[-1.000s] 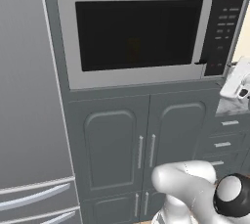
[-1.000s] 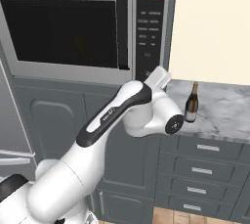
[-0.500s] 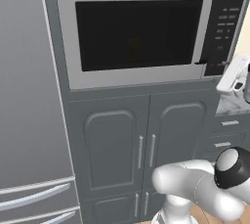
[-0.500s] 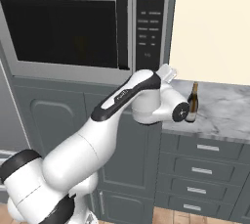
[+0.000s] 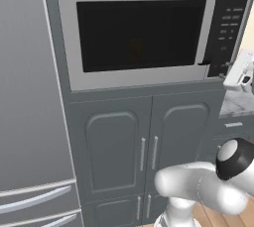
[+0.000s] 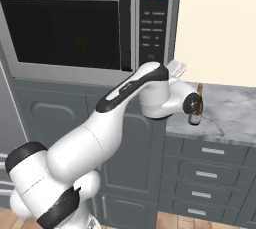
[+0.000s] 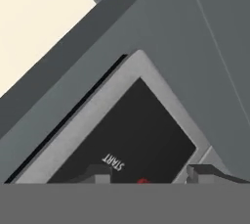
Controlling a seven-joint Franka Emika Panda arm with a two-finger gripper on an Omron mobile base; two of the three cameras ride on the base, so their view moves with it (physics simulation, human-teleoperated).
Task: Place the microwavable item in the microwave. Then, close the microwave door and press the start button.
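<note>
The microwave (image 5: 69, 32) has its door (image 5: 141, 80) shut, the black curved handle (image 5: 213, 28) against the control panel (image 5: 229, 28) with cyan digits. Behind the dark glass I cannot make out the yellow cup. In the hand view my gripper (image 7: 151, 176) is open, its fingertips (image 7: 97, 172) just below the panel's START label (image 7: 113, 161), with a red spot (image 7: 142, 181) between them. From the right base camera my hand (image 6: 175, 68) sits at the panel's lower right corner (image 6: 152, 28).
The dark wine bottle (image 6: 195, 115) stands on the marble counter (image 6: 225, 113), partly behind my wrist. Grey fridge (image 5: 27, 97) is on the left, cabinet doors (image 5: 144, 151) under the microwave, drawers (image 6: 210, 163) under the counter.
My arm has stretched forward and the hand has risen to the lower end of the control panel. The microwave door has stayed shut.
</note>
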